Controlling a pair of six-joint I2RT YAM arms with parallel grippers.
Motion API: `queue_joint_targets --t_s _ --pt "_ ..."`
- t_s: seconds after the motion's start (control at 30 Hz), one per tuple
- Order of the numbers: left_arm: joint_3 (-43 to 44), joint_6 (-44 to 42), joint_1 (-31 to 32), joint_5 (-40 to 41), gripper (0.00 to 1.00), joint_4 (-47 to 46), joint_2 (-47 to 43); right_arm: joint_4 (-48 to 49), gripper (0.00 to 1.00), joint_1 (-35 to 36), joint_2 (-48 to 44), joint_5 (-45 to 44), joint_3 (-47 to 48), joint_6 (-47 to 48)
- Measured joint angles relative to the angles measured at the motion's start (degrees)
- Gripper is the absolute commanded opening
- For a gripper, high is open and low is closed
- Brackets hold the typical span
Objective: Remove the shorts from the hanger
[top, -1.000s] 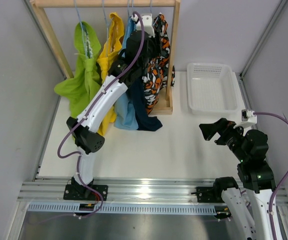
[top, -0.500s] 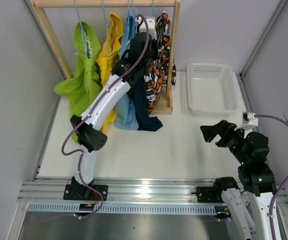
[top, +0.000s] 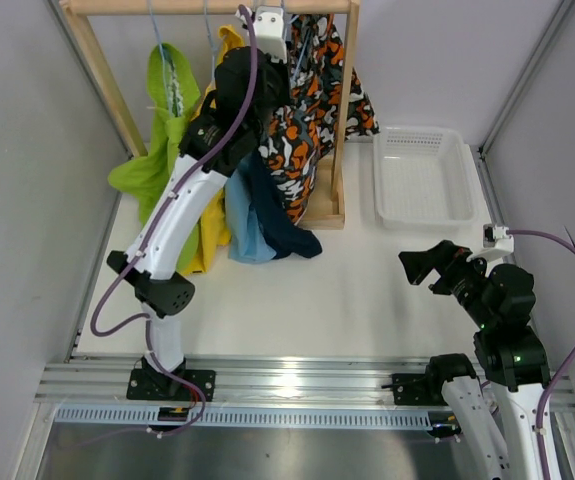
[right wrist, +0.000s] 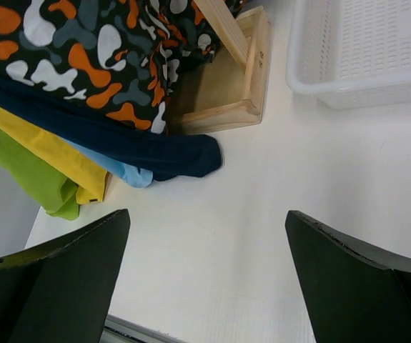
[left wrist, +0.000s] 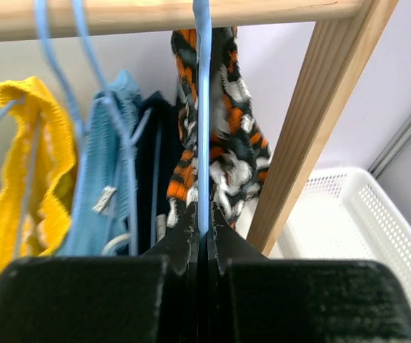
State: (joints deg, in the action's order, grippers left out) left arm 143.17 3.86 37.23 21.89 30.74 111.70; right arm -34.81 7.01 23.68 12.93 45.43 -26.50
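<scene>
1. While the left gripper (left wrist: 203, 241) is pinched tight on the thin wire of a blue hanger (left wrist: 203, 107), the patterned shorts (left wrist: 223, 146) hang from that hanger just under the wooden rod (left wrist: 155, 14), pressed close to the rack's slanting post (left wrist: 312, 121).
2. Crowding in from the left on their own hangers are the navy pair (left wrist: 159, 164), the light blue pair (left wrist: 105, 179) and the yellow pair (left wrist: 26, 164). The lime green pair (top: 162, 150) hangs furthest left.
3. Beyond the post, a white perforated plastic basket (top: 422, 175) sits on the white table (top: 317, 290), apart from the clothes.
4. The right gripper (top: 422, 262) hovers high over the table with its fingers spread wide, holding nothing.
5. All the shorts are soft and limp. The yellow and light blue waistbands look ribbed, and the rack is pale squared timber.
6. Against half a second ago, the left arm has risen to the rod, and the patterned shorts now flare rightward past the post. The right arm has not moved.
</scene>
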Motion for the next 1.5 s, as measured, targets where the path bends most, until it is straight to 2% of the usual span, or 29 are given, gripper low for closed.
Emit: queue_joint_targets --t_s 0.17,0.3,0.4,0.5,0.7,0.9,1.13,1.5 --pt "-1.1 -0.2 0.1 -0.3 0.0 5.0 -3.3 0.3 1.0 0.0 0.0 0.0 0.0 0.1" --pt "-15.4 0.7 1.7 0.1 0.0 6.2 -12.7 1.5 0.99 0.0 0.5 0.8 0.1 0.7" --pt "-28.5 1.0 6.4 2.5 0.0 9.1 -22.7 3.0 0.99 0.0 2.3 3.1 1.3 1.2" --pt "-34.2 2.1 11.5 3.7 0.0 15.3 -29.8 5.1 1.0 0.0 4.7 5.2 3.4 1.3" --pt "-33.0 5.8 15.2 0.2 0.0 27.4 -39.0 10.0 0.99 0.0 9.2 10.8 7.4 1.8" --pt "-27.2 9.3 16.1 -13.6 0.0 34.1 -45.4 16.4 0.99 0.5 13.0 21.3 12.2 2.4" --pt "-18.6 11.9 16.2 -28.3 0.0 36.8 -46.1 23.8 0.99 1.9 16.7 26.4 17.0 2.6" --pt "-23.2 13.3 16.3 -37.5 0.0 35.8 -46.6 31.0 1.0 7.5 23.6 24.4 18.2 3.7"
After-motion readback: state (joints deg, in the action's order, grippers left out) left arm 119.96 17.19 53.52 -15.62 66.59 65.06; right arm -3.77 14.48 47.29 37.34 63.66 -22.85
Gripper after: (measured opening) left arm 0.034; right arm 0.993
